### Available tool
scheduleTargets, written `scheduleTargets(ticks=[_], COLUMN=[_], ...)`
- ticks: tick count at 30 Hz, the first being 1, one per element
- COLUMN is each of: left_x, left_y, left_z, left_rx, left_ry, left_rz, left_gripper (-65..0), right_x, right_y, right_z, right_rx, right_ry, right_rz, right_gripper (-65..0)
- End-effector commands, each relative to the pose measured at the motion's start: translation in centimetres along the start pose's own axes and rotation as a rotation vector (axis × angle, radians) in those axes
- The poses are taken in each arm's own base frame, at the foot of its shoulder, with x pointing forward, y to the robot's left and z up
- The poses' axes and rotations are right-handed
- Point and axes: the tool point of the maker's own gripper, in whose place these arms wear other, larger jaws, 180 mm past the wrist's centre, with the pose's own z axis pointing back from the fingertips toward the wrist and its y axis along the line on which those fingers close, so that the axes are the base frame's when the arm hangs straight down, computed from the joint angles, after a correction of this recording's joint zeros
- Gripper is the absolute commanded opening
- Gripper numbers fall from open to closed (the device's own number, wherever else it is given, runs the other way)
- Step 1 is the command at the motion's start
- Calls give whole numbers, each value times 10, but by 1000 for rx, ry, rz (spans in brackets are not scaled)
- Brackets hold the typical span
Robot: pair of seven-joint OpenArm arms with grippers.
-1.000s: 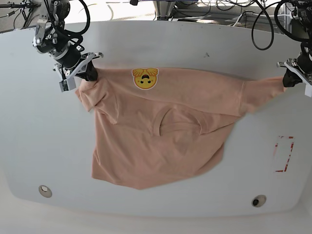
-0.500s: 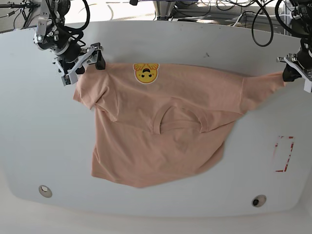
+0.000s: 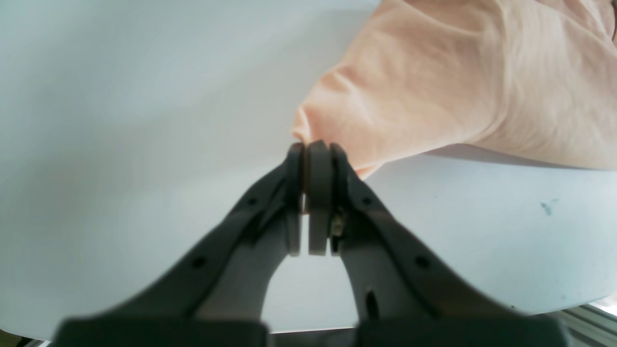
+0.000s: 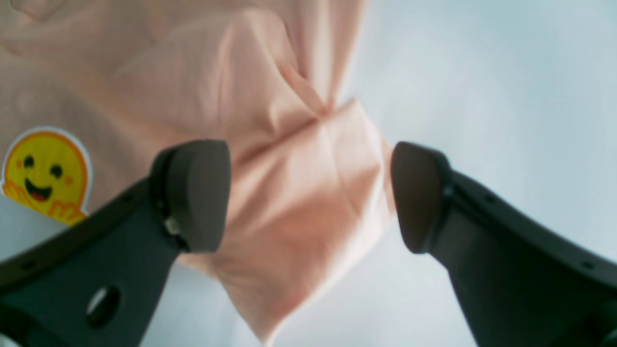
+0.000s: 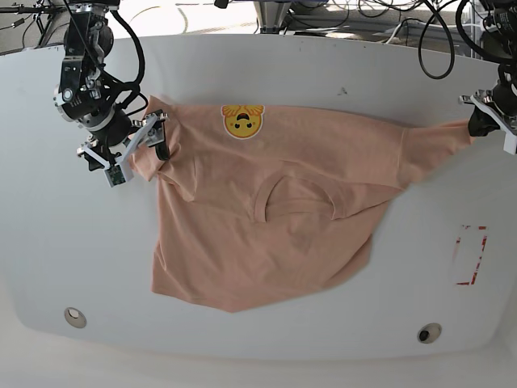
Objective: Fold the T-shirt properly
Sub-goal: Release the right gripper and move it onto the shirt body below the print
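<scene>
The T-shirt (image 5: 275, 210) lies spread and rumpled across the white table (image 5: 48, 242), its yellow smiling-face emblem (image 5: 242, 120) near the far edge, and we judge the step to be regrasping the loose sleeve. Our left gripper (image 3: 311, 193) is clamped on the tip of the other sleeve, holding it taut, while our right gripper (image 4: 308, 197) hangs wide open over the bunched sleeve (image 4: 308, 193). We should lower straight down, straddle the fold fully, then close, keeping tension even.
</scene>
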Motion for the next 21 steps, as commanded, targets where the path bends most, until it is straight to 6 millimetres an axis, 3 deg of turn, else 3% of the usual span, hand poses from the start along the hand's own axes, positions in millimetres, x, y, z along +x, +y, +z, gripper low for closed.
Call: scheduleTargets(ticks=[1,12,21], left_x=[15,16,16], left_y=[3,3,3], left_z=[5,5,4], left_rx=[7,7,6], left_ry=[-43,-45,-46], left_rz=[-23,-25,-23], left_gripper=[-650,-650,-650], right_x=[27,56,56], right_y=[5,2,10], right_z=[-10,-71,-92], right_rx=[19,61,98], right_ry=[-49,-16,-14], right_rz=[57,47,-18], right_gripper=[-154,-154,-154])
